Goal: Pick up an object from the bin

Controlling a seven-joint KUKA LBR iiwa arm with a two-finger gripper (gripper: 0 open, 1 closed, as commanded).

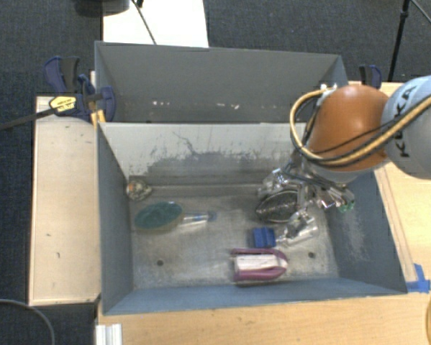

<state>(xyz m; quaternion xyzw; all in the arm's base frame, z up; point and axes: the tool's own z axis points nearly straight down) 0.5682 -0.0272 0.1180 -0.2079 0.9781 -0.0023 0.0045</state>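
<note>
A dark, glossy oval object [275, 205] lay flat just right of the frame's centre, its upper right edge hidden. Below it sat a small blue rectangular block [263, 237], with a clear plastic piece [302, 229] to the block's right. Lower still, a pink-and-white tube [258, 264] lay on its side. A teal round-headed brush with a clear handle [161, 216] lay left of centre.

My pincer [296, 210] sits at three o'clock in the bin [118, 221]; block [264, 237] at its seven, packet [258, 265] at the bin's six, brush [159, 216] at nine.

Grey arm [425, 131], round orange wrist cover [348, 124], looped cables [293, 124], metal hand [296, 210]
</note>
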